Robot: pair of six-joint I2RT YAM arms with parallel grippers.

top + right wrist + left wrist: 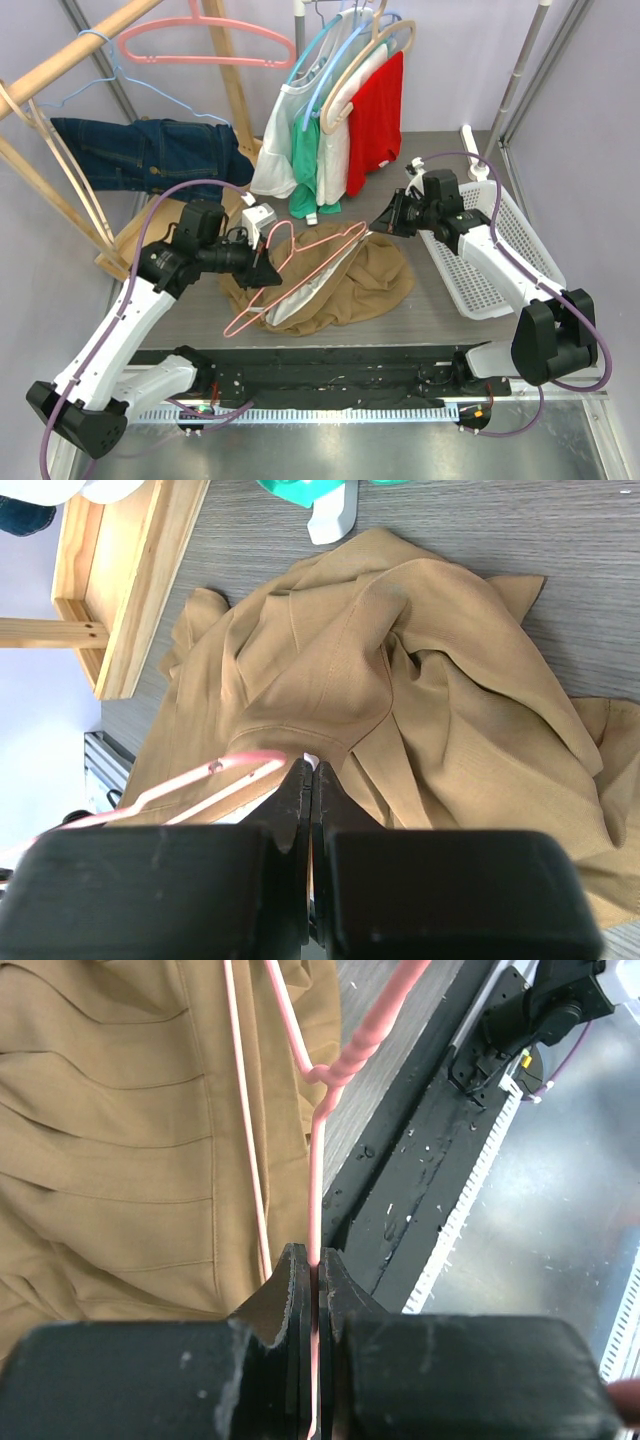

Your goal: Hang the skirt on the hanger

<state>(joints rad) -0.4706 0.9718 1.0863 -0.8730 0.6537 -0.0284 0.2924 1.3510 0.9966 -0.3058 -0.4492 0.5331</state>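
The tan skirt (375, 280) lies crumpled on the grey table, its white lining (300, 300) showing. The thin pink wire hanger (300, 262) lies slanted over it. My left gripper (264, 273) is shut on the hanger's wire near its hook, which the left wrist view confirms (315, 1260), with the pleated skirt (120, 1140) beneath. My right gripper (384, 222) is shut on the skirt's waist edge. In the right wrist view (311, 767) a bit of white lining shows between its tips. The hanger's end (240, 764) sits just left of them, at the skirt (420, 650).
A wooden rack (70, 55) at the back left holds a denim garment (150, 150) and a pink hanger (205, 42). White, green and red tops (340, 130) hang at the back centre. A white basket (495, 250) stands on the right. The rack's wooden base (130, 580) lies beside the skirt.
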